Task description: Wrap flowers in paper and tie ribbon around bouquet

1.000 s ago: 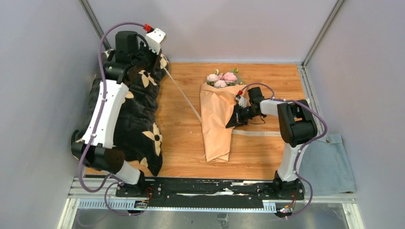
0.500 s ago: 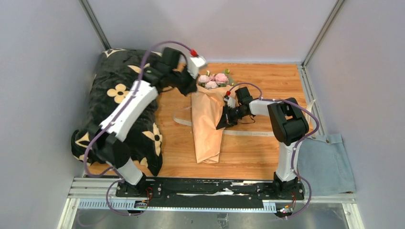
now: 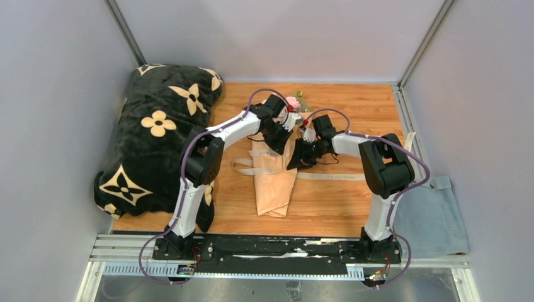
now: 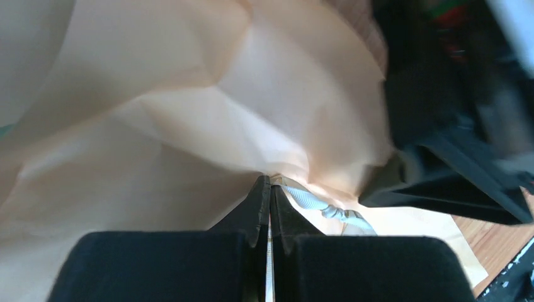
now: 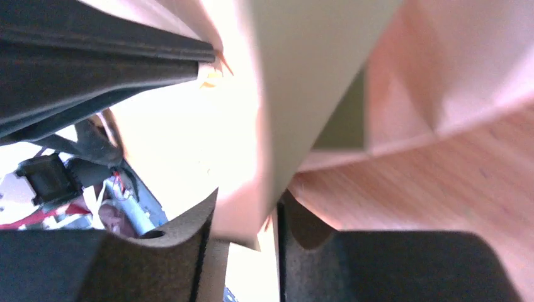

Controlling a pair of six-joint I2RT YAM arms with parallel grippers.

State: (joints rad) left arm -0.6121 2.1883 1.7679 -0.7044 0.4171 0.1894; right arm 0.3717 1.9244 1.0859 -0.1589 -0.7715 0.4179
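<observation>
**A:** Starting at the left, what's there?

**B:** A black blanket with cream flower shapes and no lettering. Right of it, the left gripper has its jaws pressed together on the ribbon, hard against the paper.

**A:** And the bouquet?

**B:** It lies mid-table between the 2 arms, narrow end near. The flowers show at the far end.

**A:** The right gripper?

**B:** It sits at the cone's right edge. Its jaws stand apart with a loose fold of paper between them, and I'd judge that's no firm pinch.

**A:** How will it all handle?

**B:** The paper looks thin and light. It creases easily and is likely to spring open once let go. The ribbon is soft and limp, so it probably slides, and I'd hold it close to its end. I'd take the cone at its waist over the stems, never at the blooms, which would crush.

**A:** Any writing?

**B:** The ribbon's tail running right of the cone carries faint print, too small to read. Far right, a grey-blue cloth is unmarked.
</observation>
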